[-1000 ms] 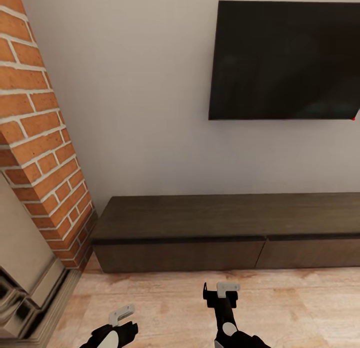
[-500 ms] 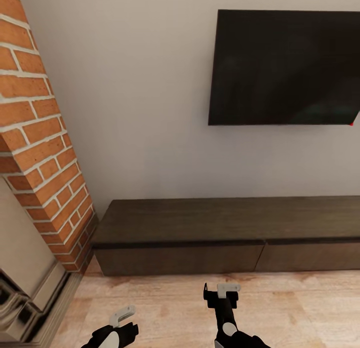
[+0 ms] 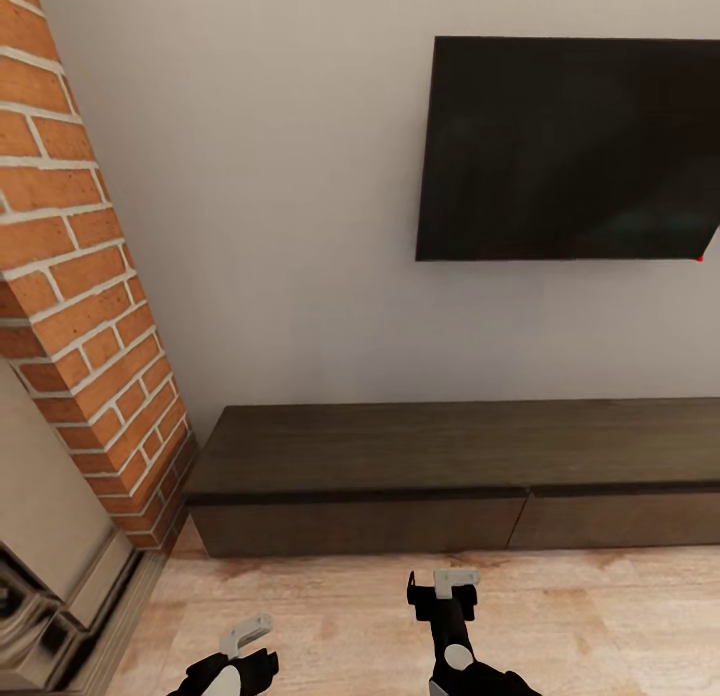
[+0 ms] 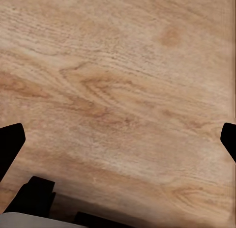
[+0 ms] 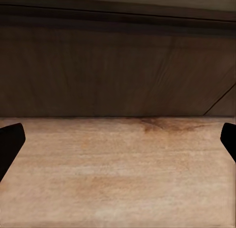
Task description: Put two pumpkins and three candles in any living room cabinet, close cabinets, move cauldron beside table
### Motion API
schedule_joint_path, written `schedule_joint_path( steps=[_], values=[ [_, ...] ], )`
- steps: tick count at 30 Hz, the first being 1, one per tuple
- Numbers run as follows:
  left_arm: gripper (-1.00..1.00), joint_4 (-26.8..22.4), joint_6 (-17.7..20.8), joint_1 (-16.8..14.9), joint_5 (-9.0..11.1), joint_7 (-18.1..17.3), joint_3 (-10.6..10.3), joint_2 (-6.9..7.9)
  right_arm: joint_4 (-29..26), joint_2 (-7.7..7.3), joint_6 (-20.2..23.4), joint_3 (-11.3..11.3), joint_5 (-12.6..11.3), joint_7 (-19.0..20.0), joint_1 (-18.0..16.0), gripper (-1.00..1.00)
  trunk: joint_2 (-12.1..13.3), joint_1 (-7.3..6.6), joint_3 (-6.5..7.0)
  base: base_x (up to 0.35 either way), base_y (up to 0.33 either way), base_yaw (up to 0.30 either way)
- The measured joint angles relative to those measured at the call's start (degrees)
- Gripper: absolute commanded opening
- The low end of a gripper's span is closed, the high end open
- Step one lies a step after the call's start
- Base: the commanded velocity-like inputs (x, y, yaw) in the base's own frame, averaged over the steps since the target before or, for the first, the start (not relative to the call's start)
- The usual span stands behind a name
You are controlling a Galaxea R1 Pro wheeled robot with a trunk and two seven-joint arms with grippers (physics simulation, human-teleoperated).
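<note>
Both grippers, left [image 3: 240,648] and right [image 3: 441,588], hang with jaws spread, empty. The cabinet [image 3: 400,476] is shut; its handleless fronts risk slipping

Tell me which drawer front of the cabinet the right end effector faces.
The left drawer front: the right end effector hovers before it, left of the seam.

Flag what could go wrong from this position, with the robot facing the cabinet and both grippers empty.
1. The cabinet has flat, handleless drawer fronts, all shut; the open right gripper, pointed at them, may find no purchase to pull one open.
2. The left gripper hangs low over the wooden floor and could scrape it if the trunk drops.
3. The brick fireplace stands close on the left, limiting that arm's swing.
</note>
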Motion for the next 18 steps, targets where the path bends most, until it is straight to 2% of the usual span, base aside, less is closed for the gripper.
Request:
schedule_joint_path(
  steps=[18],
  values=[
    [1.0, 0.46, -1.49, 0.0, 0.02, 0.01, -0.08, -0.39, 0.0, 0.05, 0.15, 0.0, -0.01, 0.18, 0.02, 1.0, 7.22, -3.95, 3.23, 0.0, 0.0, 0.0]
  ],
)
